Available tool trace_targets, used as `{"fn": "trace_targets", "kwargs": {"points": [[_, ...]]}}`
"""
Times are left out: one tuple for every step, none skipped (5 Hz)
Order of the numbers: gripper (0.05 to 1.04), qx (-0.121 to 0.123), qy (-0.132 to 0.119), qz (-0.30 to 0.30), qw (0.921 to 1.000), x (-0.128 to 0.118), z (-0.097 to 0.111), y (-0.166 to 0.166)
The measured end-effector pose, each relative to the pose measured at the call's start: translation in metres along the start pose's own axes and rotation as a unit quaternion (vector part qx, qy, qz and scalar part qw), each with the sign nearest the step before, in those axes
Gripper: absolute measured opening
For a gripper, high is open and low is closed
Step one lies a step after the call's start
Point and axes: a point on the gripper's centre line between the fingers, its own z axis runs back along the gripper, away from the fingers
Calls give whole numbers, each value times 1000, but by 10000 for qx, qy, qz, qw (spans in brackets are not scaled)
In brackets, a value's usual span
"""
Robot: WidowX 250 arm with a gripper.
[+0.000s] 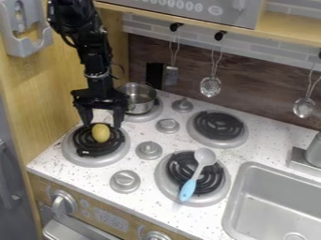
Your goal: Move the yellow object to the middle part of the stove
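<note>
Hand [102, 124] is spread apart over the yellow object [101, 133], which sits on the burner [95, 160] in front of the pot [139, 97], and closing off-centre could make that rounded shape slip free and roll farther from the pot.

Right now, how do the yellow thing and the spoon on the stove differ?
The yellow object is compact and rounded; the spoon is long and thin. The yellow object is one colour, while the spoon pairs a grey bowl with a blue handle. The end effector is at the yellow object; the spoon lies away from it. Both rest on black coils.
</note>
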Motion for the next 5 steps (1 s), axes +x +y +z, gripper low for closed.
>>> {"fn": "trace_targets", "kwargs": {"points": [[999,-15,136,106,9998,6,-12,2],[999,8,323,293,9990,8,-30,5],[999,6,351,486,9982,16,-40,9],[999,116,489,522,9974,21,-49,14],[935,196,546,567,9967,21,-53,16]]}}
